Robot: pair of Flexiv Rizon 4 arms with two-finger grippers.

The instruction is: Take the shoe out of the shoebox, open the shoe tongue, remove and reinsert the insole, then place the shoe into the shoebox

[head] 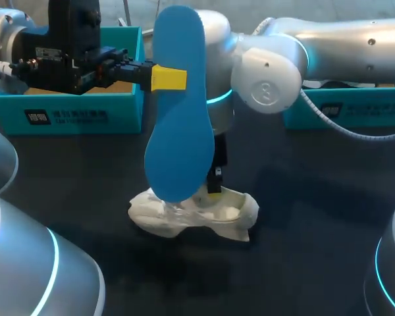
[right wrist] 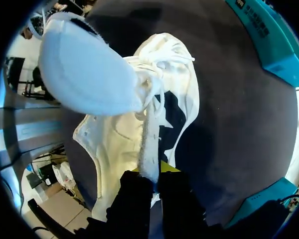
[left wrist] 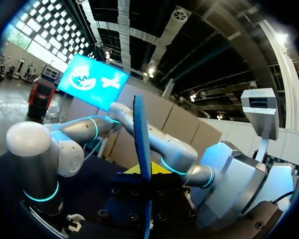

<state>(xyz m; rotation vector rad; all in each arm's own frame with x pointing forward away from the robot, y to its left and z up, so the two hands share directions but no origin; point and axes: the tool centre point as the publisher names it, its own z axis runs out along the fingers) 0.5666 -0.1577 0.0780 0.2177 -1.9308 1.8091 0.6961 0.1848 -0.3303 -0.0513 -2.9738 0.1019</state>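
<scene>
A blue insole hangs upright over the table's middle, its lower end just above the white shoe. My left gripper is shut on the insole's upper part; in the left wrist view the insole stands edge-on between that gripper's fingers. My right arm reaches in past the middle, and its gripper is down at the shoe's opening. In the right wrist view this gripper is shut on the shoe tongue, a white strip pulled up from the shoe. A pale rounded part of the shoe is ahead.
A teal shoebox part stands at the back left, and another teal box at the back right. The dark tabletop is bare around the shoe. My arms' large links fill the front corners.
</scene>
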